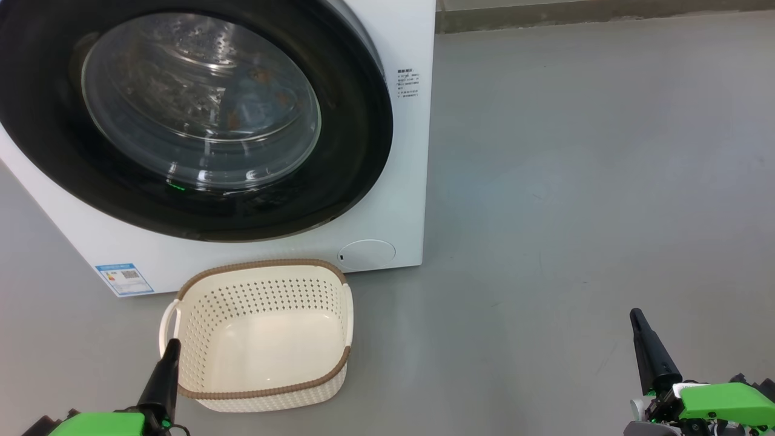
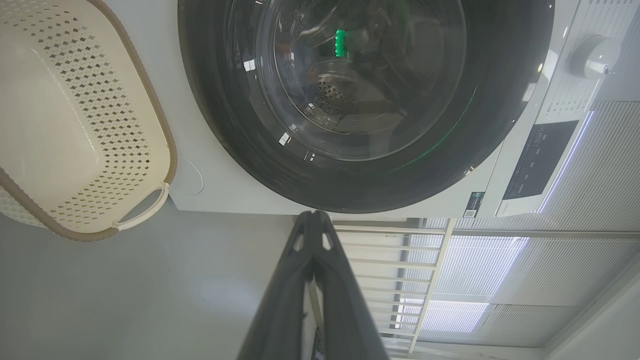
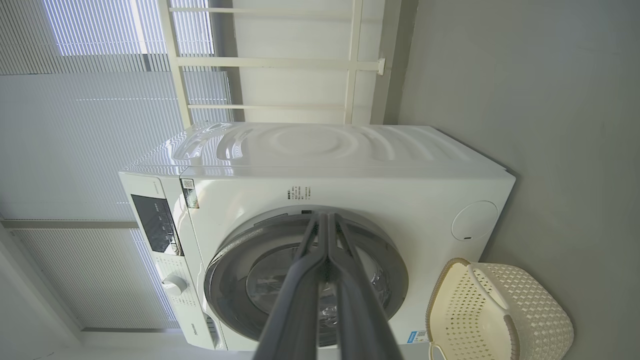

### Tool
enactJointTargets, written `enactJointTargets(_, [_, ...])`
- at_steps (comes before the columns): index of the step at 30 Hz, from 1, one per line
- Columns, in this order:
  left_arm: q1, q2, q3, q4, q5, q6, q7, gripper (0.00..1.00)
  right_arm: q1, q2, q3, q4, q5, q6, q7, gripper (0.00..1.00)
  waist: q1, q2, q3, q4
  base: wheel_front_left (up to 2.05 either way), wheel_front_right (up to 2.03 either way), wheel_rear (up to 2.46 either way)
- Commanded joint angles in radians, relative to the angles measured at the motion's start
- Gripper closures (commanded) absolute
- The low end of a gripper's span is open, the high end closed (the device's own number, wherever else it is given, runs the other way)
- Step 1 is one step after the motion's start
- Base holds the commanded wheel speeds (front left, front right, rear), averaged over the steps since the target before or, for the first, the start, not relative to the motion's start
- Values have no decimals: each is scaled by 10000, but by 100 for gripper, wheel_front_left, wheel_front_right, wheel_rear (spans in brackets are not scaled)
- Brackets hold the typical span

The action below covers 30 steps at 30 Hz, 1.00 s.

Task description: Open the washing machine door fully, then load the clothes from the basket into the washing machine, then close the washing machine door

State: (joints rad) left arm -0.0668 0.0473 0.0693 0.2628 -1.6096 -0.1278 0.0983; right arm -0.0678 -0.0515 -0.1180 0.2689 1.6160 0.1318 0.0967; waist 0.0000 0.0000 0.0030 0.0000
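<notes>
Left gripper (image 1: 171, 345) and right gripper (image 1: 636, 316) sit low, both clenched tight, gripping nothing. The basket (image 1: 260, 264) sits just before the washing machine (image 1: 402, 181), between it and my left gripper. Its door (image 1: 354, 121) is closed; no clothes show inside, behind the glass. Grey floor (image 1: 575, 181) runs right of it.

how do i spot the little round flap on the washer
Start at the big white washing machine. Look below its black door, near the basket. The flap is a plain white circle, unlike the blue rectangular sticker at the other corner.
</notes>
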Motion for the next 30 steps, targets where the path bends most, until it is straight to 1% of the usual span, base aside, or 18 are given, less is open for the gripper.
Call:
enactJointTargets(1, [-402, 118, 328, -179, -86, -29, 56, 100, -390, -75, 159, -248, 23, -11, 71, 100, 0, 0, 1, 0, 0, 0, 0])
enactJointTargets(30, [-406, 87, 372, -178, -50, -29, 91, 100, -394, -45, 115, -246, -14, -11, 106, 100, 0, 0, 0, 0, 0, 0, 0])
